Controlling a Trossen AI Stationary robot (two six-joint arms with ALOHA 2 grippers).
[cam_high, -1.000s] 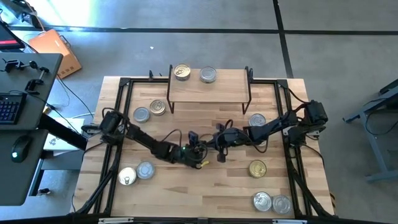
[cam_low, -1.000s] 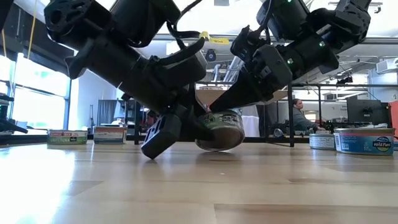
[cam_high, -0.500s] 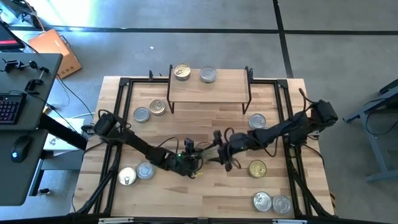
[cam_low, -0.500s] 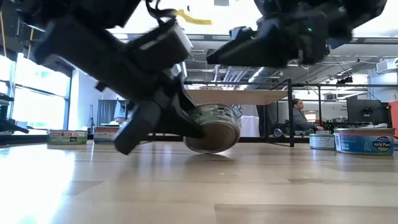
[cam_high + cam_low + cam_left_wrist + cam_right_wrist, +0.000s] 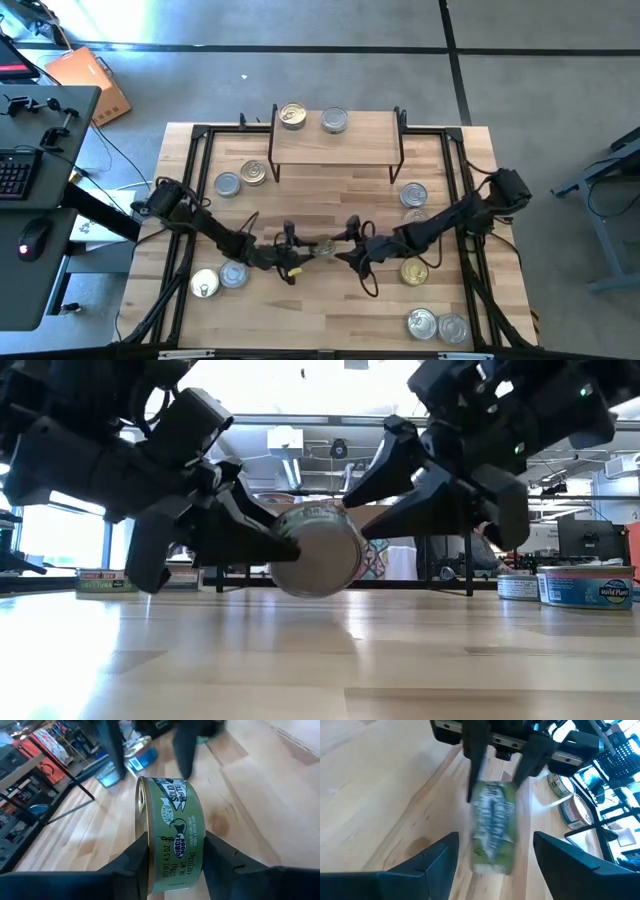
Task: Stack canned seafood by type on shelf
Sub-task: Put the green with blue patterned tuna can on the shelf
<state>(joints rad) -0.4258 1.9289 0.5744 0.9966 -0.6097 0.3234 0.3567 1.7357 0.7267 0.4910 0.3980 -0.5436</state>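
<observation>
Left hand (image 5: 300, 252) grips a green-label tin (image 5: 320, 248) near table (image 5: 330, 310) center, held on edge, fingers (image 5: 132, 862) clamped on its two flat faces; right hand (image 5: 350, 250) sits just beside it, jaws spread wide, not touching. High view only gives a small silver glint for this tin; left wrist view shows the green paper wrap with a round logo and the rim turned sideways; right wrist view shows the tin blurred between the other arm's fingers, own fingers (image 5: 420, 862) apart on both sides. Low view shows the tin (image 5: 318, 548) lifted clear of the wood, pale round face toward camera, both dark arms angling down to it. Shelf (image 5: 336, 140) at the far table edge, light wood top on thin black legs, carries a gold-lid tin (image 5: 292, 116) and a silver-lid tin (image 5: 334, 121), side by side, apart. Loose tins, all short and round: two left of the shelf (image 5: 241, 177), two at left front (image 5: 219, 278), two right of shelf (image 5: 413, 194), a gold one (image 5: 414, 270) close under the right arm, two touching at right front corner (image 5: 436, 325). Black frame rails run along table sides. Bare wood between shelf and hands is open; front center is open too. Low view shows a blue-label tin (image 5: 586, 586) at right and a seated person (image 5: 482, 545) in the room behind.
</observation>
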